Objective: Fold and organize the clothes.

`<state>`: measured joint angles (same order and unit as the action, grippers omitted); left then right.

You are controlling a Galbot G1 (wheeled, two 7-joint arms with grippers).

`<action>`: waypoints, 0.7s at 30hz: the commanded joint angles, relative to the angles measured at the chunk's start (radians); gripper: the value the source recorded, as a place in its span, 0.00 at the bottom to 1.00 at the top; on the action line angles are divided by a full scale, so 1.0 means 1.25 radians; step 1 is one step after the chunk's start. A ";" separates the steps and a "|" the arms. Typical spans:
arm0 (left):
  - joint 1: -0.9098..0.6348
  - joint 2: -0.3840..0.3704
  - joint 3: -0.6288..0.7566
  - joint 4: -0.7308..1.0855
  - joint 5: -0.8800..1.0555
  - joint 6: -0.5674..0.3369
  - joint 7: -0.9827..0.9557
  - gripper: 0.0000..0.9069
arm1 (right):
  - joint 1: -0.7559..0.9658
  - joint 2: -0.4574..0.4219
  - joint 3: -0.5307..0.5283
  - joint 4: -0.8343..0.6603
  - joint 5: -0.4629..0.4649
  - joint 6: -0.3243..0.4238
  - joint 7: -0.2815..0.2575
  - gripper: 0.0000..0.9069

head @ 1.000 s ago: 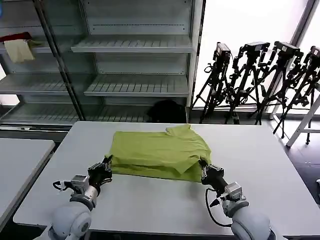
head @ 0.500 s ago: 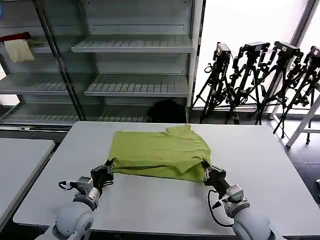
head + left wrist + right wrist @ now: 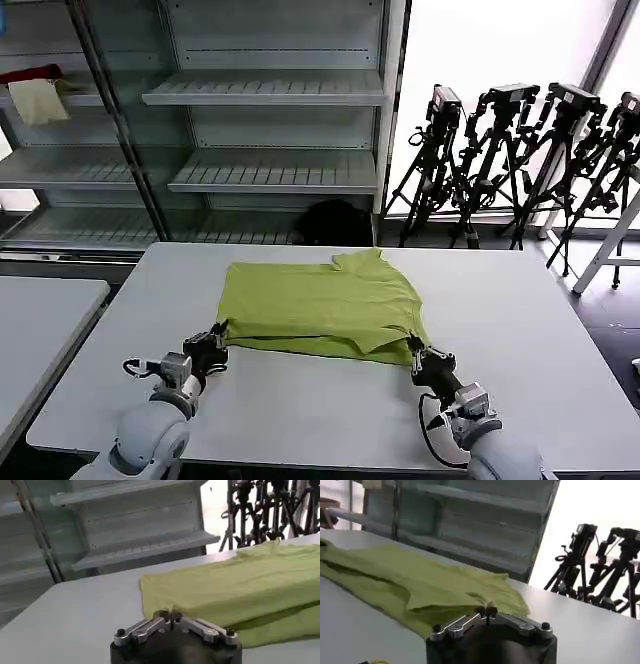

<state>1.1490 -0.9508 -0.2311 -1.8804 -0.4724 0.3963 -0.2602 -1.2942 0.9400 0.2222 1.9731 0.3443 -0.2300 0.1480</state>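
plain lime yellow-green t-shirt (image 3: 318,305) on a pale grey table (image 3: 520,330); black-and-silver tools; red and cream cloths on a shelf.

The left gripper (image 3: 171,614) sits low at the front of the left wrist view, its two metal fingers (image 3: 145,628) closed together and pinching the near corner of a lime yellow-green T-shirt (image 3: 235,592). The shirt lies folded on a pale grey table (image 3: 75,615), one layer doubled over another along the edge beside the gripper. Behind the table stand grey metal shelves (image 3: 140,545), and a cluster of black tripods (image 3: 270,510) stands off to one side.
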 commanded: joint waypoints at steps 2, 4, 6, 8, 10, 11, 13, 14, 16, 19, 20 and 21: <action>-0.024 0.001 0.013 0.009 0.011 0.022 0.003 0.98 | -0.009 0.008 0.001 -0.005 0.009 -0.010 0.020 0.00; -0.029 0.002 0.016 0.008 0.011 0.024 0.003 1.00 | -0.007 0.014 0.001 -0.004 0.016 -0.015 0.033 0.14; -0.032 0.003 0.019 0.007 0.011 0.023 0.004 1.00 | -0.004 0.020 0.001 -0.004 0.017 -0.019 0.044 1.00; -0.038 0.003 0.021 0.009 0.014 0.023 0.001 1.00 | 0.004 0.028 -0.002 -0.004 0.018 -0.024 0.062 1.00; -0.045 0.004 0.021 0.011 0.017 0.026 -0.008 1.00 | 0.012 0.035 -0.004 -0.006 0.021 -0.027 0.076 1.00; -0.047 0.005 0.020 0.012 0.017 0.026 -0.011 1.00 | 0.019 0.040 -0.005 -0.007 0.024 -0.031 0.087 1.00; -0.049 0.009 0.012 0.010 0.018 0.022 -0.010 1.00 | 0.028 0.047 -0.005 -0.003 0.032 -0.037 0.113 1.00; -0.046 0.012 0.007 0.006 0.019 0.023 -0.010 1.00 | 0.029 0.049 -0.004 0.002 0.039 -0.052 0.122 1.00; -0.032 0.022 -0.011 -0.009 0.030 0.034 -0.009 1.00 | 0.034 0.051 0.003 0.021 0.062 -0.079 0.156 1.00; -0.006 0.036 -0.034 -0.036 0.033 0.060 -0.011 1.00 | 0.030 0.046 0.020 0.056 0.089 -0.106 0.171 1.00; 0.005 0.039 -0.045 -0.047 0.038 0.078 -0.013 1.00 | 0.025 0.043 0.029 0.074 0.094 -0.112 0.175 1.00; 0.018 0.044 -0.054 -0.064 0.041 0.097 -0.013 1.00 | 0.014 0.038 0.039 0.092 0.102 -0.118 0.176 1.00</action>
<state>1.1143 -0.9233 -0.2366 -1.8887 -0.4426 0.4374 -0.2703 -1.2769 0.9797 0.2482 2.0230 0.4270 -0.3258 0.2969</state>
